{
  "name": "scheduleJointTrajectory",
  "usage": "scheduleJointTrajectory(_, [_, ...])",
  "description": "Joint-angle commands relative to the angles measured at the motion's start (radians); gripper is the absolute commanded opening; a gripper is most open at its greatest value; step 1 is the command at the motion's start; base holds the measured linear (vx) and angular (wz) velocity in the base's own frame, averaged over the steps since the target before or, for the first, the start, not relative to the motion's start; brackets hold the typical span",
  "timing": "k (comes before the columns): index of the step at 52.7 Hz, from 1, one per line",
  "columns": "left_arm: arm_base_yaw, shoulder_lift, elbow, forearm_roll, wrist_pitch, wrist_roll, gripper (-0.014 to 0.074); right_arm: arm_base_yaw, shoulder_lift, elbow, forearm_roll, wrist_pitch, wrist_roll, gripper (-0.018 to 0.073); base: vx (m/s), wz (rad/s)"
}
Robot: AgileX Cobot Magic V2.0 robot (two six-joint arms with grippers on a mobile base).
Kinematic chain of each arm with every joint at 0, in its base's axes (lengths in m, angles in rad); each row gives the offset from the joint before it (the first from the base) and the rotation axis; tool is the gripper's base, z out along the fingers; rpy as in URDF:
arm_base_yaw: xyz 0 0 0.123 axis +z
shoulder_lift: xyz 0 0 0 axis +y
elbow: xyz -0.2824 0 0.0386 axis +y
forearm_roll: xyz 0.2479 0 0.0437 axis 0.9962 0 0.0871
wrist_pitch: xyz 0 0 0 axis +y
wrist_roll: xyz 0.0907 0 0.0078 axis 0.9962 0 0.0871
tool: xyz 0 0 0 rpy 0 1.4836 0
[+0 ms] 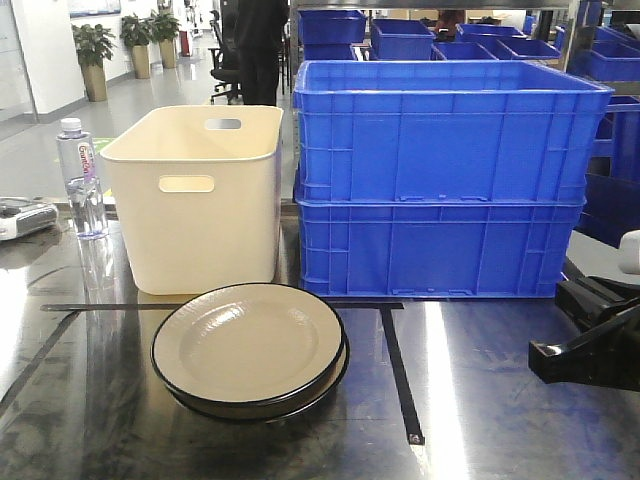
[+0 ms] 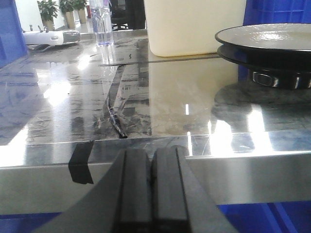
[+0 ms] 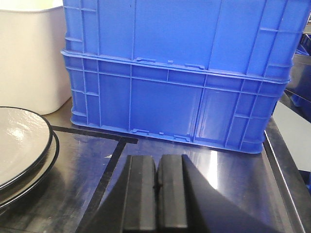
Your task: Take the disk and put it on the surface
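A stack of cream disks with black rims (image 1: 248, 345) rests on the shiny steel surface (image 1: 480, 400) in front of the cream bin. The stack shows at the far right in the left wrist view (image 2: 267, 39) and at the left edge in the right wrist view (image 3: 19, 141). My left gripper (image 2: 151, 155) is shut and empty, hanging just off the table's near edge, well left of the stack. To the right of the stack, my right gripper (image 3: 157, 162) is shut and empty, well above the surface (image 3: 218, 170); it shows dark at the right edge of the front view (image 1: 560, 355).
A cream bin (image 1: 200, 200) and two stacked blue crates (image 1: 440, 180) stand behind the disks. At the far left are a water bottle (image 1: 82, 180) and a grey device (image 1: 25, 215). Black tape lines (image 1: 398, 370) cross the tabletop.
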Motion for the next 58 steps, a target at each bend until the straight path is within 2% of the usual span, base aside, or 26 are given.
scheduleJointTrajectory(1, [-0.007, -0.018, 0.014, -0.001, -0.083, -0.004, -0.0001, -0.003, -0.020, -0.030, -0.017, 0.013, -0.005, -0.0009, 0.00, 0.00])
scheduleJointTrajectory(18, [-0.007, -0.018, 0.014, -0.001, -0.083, -0.004, -0.0001, -0.003, -0.020, -0.030, -0.018, 0.027, 0.002, -0.0009, 0.00, 0.00])
scheduleJointTrajectory(21, [-0.007, -0.018, 0.014, -0.001, -0.083, -0.004, -0.0001, -0.003, -0.020, -0.030, -0.021, 0.056, 0.043, -0.0009, 0.00, 0.00])
scheduleJointTrajectory(25, [-0.007, -0.018, 0.014, -0.001, -0.083, -0.004, -0.0001, -0.003, -0.020, -0.030, -0.090, 0.097, 0.129, -0.0009, 0.00, 0.00])
scheduleJointTrajectory(29, [-0.007, -0.018, 0.014, -0.001, -0.083, -0.004, -0.0001, -0.003, -0.029, -0.030, -0.279, 0.122, 0.309, -0.0009, 0.00, 0.00])
scheduleJointTrajectory(32, [-0.007, -0.018, 0.014, -0.001, -0.083, -0.004, -0.0001, -0.003, -0.042, -0.030, -0.468, 0.140, 0.538, -0.0009, 0.00, 0.00])
scheduleJointTrajectory(33, [-0.007, -0.018, 0.014, -0.001, -0.083, -0.004, -0.0001, -0.003, -0.051, -0.030, -0.556, 0.147, 0.605, -0.0009, 0.00, 0.00])
scheduleJointTrajectory(35, [-0.007, -0.018, 0.014, -0.001, -0.083, -0.004, -0.0001, -0.003, -0.065, -0.030, -0.741, 0.163, 0.814, -0.0009, 0.00, 0.00])
scheduleJointTrajectory(38, [-0.007, -0.018, 0.014, -0.001, -0.083, -0.004, -0.0001, -0.003, -0.091, -0.030, -0.967, 0.182, 1.049, -0.0009, 0.00, 0.00])
scheduleJointTrajectory(40, [-0.007, -0.018, 0.014, -0.001, -0.083, -0.004, -0.0001, -0.005, -0.107, -0.028, -1.164, 0.191, 1.232, -0.0009, 0.00, 0.00])
scheduleJointTrajectory(44, [-0.007, -0.018, 0.014, -0.001, -0.083, -0.004, -0.0001, -0.027, -0.148, -0.013, -1.467, 0.229, 1.522, -0.0009, 0.00, 0.00])
scheduleJointTrajectory(49, [-0.007, -0.018, 0.014, -0.001, -0.083, -0.004, -0.0001, -0.092, -0.206, 0.023, -1.678, 0.308, 1.791, -0.0009, 0.00, 0.00])
scheduleJointTrajectory(52, [-0.007, -0.018, 0.014, -0.001, -0.083, -0.004, -0.0001, -0.135, -0.261, 0.066, -1.770, 0.337, 1.889, -0.0009, 0.00, 0.00])
scheduleJointTrajectory(58, [-0.007, -0.018, 0.014, -0.001, -0.083, -0.004, -0.0001, -0.198, -0.422, 0.218, -1.859, 0.303, 1.922, -0.0009, 0.00, 0.00])
